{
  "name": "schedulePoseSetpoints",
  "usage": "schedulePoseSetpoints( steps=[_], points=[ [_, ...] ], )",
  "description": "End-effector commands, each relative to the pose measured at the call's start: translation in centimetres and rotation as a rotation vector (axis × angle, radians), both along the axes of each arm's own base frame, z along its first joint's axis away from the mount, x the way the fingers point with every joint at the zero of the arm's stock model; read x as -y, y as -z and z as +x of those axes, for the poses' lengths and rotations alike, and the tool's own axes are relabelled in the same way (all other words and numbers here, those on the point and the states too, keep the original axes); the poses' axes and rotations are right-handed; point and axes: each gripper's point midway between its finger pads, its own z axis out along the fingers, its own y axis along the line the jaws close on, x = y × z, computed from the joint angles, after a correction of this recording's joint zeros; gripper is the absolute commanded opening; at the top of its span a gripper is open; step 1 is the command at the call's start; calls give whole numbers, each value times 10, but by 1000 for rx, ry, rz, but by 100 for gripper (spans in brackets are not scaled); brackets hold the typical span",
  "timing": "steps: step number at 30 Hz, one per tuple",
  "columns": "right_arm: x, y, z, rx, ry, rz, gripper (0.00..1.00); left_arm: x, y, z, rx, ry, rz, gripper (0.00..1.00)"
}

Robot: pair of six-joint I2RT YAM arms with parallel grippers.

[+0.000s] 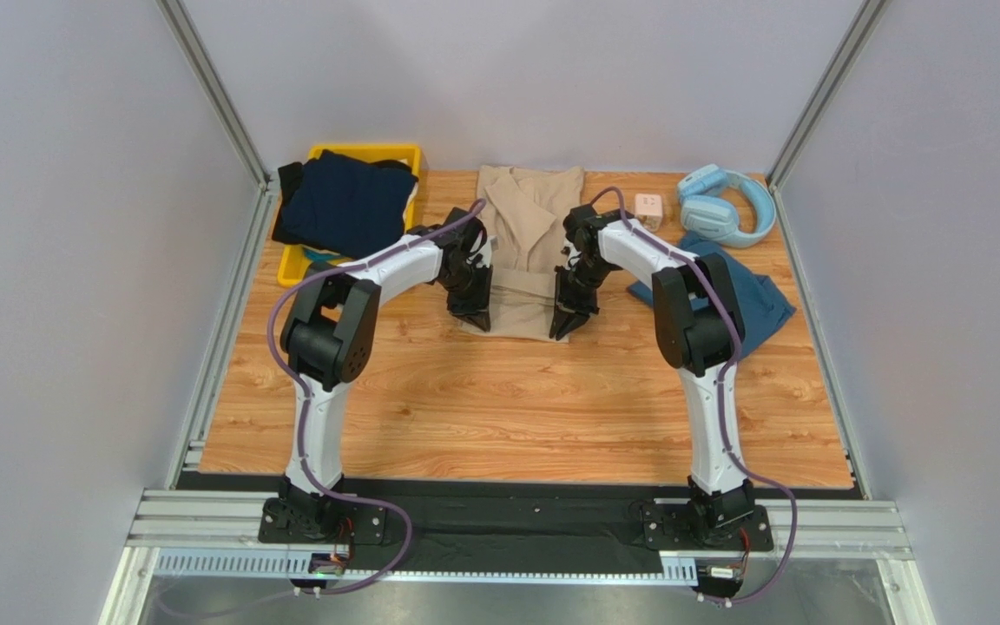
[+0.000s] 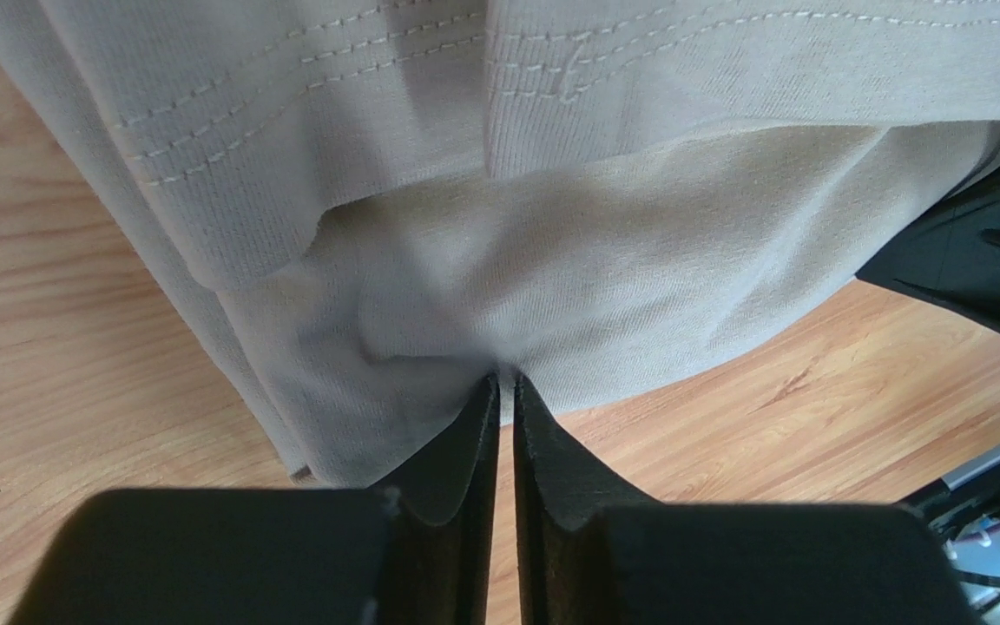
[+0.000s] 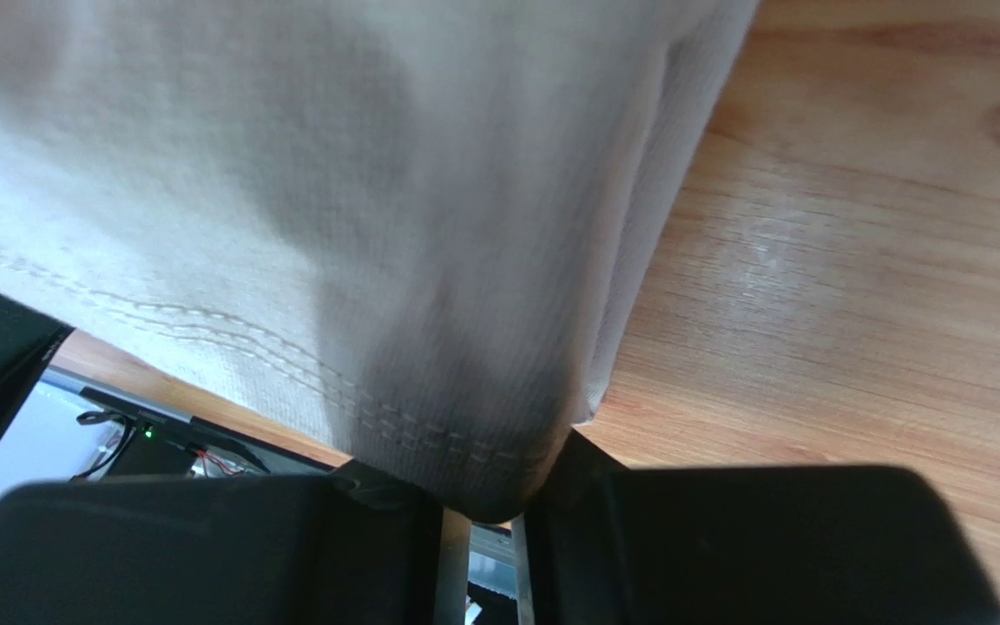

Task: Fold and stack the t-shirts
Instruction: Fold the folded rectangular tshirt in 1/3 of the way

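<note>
While L gripper (image 2: 503, 382) pinches — beige tee (image 2: 597, 261) btwn jaws.

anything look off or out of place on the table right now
The navy shirt lies heaped over the yellow bin at the far left, spilling past its rim. Blue headphones sit in the far right corner, near the rumpled teal shirt. The beige shirt looks fine, and nothing seems damaged.

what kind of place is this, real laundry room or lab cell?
Most likely a lab robot cell, not a home: plain grey wall panels in metal framing, a wood-grain tabletop, and the left arm and right arm bolted to an aluminium rail at its near edge.
</note>
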Motion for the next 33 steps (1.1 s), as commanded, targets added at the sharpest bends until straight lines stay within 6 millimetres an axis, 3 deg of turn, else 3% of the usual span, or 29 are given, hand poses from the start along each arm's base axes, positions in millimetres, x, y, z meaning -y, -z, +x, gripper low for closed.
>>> schedulePoseSetpoints(
  steps=[1, 2, 6, 12, 14, 21, 24, 27, 33],
  points=[
    [20, 40, 7, 26, -3, -148, 11, -12, 21, -15, -40, 4, 48, 13],
    [20, 44, 5, 15, -1, -157, 0, -12, 22, -17, -49, 4, 47, 11],
    [24, 52, -13, -33, -15, -184, 0, -13, 22, -28, -86, 10, 40, 0],
    [34, 50, -60, -84, -55, -215, 0, -19, 19, -61, -178, 12, 37, 0],
    [32, 42, -71, -83, -54, -196, 0, -22, 21, -80, -225, 19, 35, 0],
    [22, 28, -137, -138, -137, -192, 0, -42, 18, -153, -329, 54, 86, 0],
    [13, 12, -158, -141, -164, -158, 0, -50, 16, -175, -344, 65, 102, 0],
    [7, -11, -157, -81, -148, -124, 1, -57, 17, -182, -335, 54, 118, 0],
    [-9, -60, -124, 59, -141, -93, 3, -56, 11, -174, -300, 57, 121, 0]
  ],
)
